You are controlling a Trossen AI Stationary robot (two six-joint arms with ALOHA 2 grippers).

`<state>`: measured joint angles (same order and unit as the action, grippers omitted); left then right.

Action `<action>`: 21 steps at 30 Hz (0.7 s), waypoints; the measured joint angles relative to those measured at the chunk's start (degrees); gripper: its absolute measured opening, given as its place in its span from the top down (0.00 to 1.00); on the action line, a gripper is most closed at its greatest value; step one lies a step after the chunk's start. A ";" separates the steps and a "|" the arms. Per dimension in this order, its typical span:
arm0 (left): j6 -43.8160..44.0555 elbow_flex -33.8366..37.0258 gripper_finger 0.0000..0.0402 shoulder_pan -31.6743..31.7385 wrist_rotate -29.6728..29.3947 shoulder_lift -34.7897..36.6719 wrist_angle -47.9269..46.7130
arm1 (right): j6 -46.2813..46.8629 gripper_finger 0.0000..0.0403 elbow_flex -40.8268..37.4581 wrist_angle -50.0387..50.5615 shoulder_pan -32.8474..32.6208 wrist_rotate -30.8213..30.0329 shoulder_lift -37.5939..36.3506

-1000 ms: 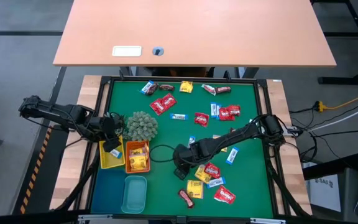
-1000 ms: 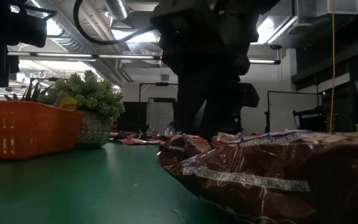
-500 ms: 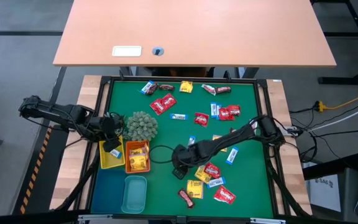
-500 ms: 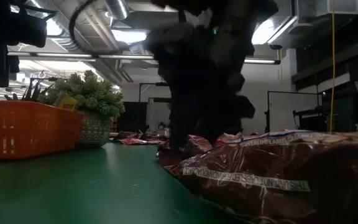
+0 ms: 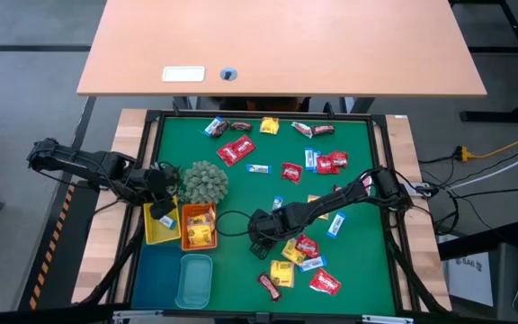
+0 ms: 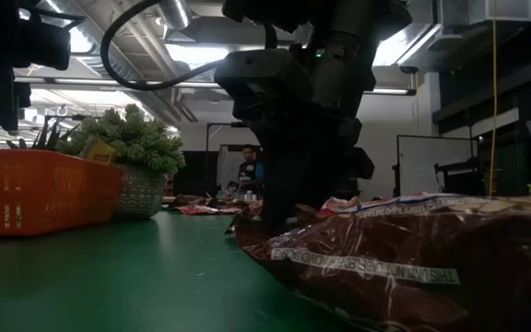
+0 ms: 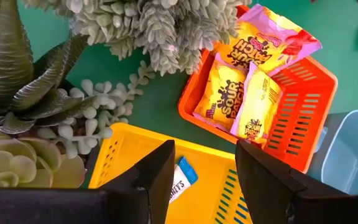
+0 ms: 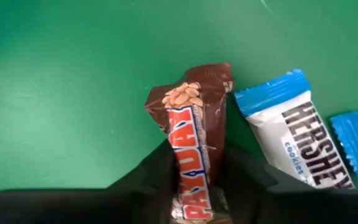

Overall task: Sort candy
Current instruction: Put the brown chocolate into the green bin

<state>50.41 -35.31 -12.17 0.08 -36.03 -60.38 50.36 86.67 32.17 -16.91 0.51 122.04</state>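
Note:
Candy lies scattered over the green mat: red packets, yellow squares, blue-white wrappers and brown bars. My right gripper is down at the mat's near middle, shut on a brown bar that lies flat beside a blue-white sweet. My left gripper hangs open over the yellow tray, which has one blue-white sweet in it. Yellow packets fill the orange tray. My right gripper pinches the brown bar by its two long sides, at the end nearer the wrist. The fingers come steeply from above and stand on either side of the bar. The bar lies flat on the mat, its far end free.
A spiky plant ball stands just beyond the trays. A teal tray and a blue tray sit near the front left. More candy crowds the mat to the right of my right gripper. A wooden desk stands beyond the table.
My right gripper has sunk toward the mat over the brown bar and now stands lower in the low view. My left gripper has kept still.

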 joint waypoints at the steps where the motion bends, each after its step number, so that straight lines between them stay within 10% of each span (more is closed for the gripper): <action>1: 0.00 0.00 0.60 -0.01 -0.02 0.00 0.04 | -0.49 0.79 -0.02 -0.85 0.00 0.01 0.05; 12: 0.00 -0.01 0.60 -0.01 -1.31 -0.01 1.40 | -9.64 0.82 8.41 -7.35 -0.02 3.63 0.21; 21: 0.00 -0.02 0.60 -0.01 -2.10 0.00 1.49 | -28.27 0.85 10.12 -32.54 0.00 3.67 0.96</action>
<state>50.41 -35.33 -12.19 -2.02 -36.03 -58.89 22.09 96.79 -0.37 -16.91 4.19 123.00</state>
